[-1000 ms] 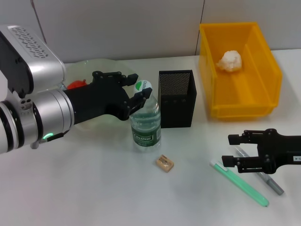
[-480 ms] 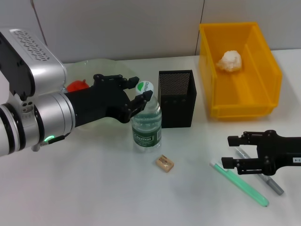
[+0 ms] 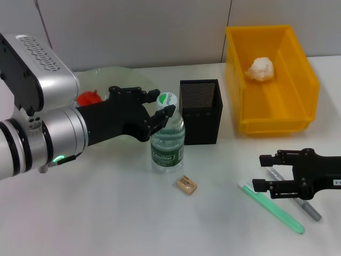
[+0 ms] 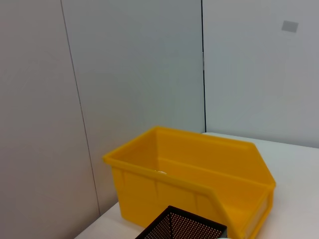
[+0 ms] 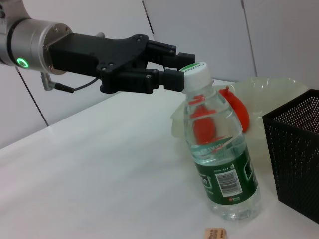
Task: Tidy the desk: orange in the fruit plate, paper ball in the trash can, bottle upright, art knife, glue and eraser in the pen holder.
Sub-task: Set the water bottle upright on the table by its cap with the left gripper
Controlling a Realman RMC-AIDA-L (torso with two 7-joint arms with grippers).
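I'm seeing the black left gripper (image 3: 161,108) closing its fingers (image 5: 169,78) on the white cap of the clear green-labelled plastic bottle (image 3: 167,143), standing slightly tilted beside the black square mesh pen holder (image 3: 200,111). My right gripper (image 3: 259,173) is hovering, fingers apparently spread, over the white table (image 3: 106,213).

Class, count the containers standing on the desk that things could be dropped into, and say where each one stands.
3. The fruit plate sits far left behind the left arm, the pen holder stands mid-desk beside the bottle, and the trash can stands far right. None seems hidden.
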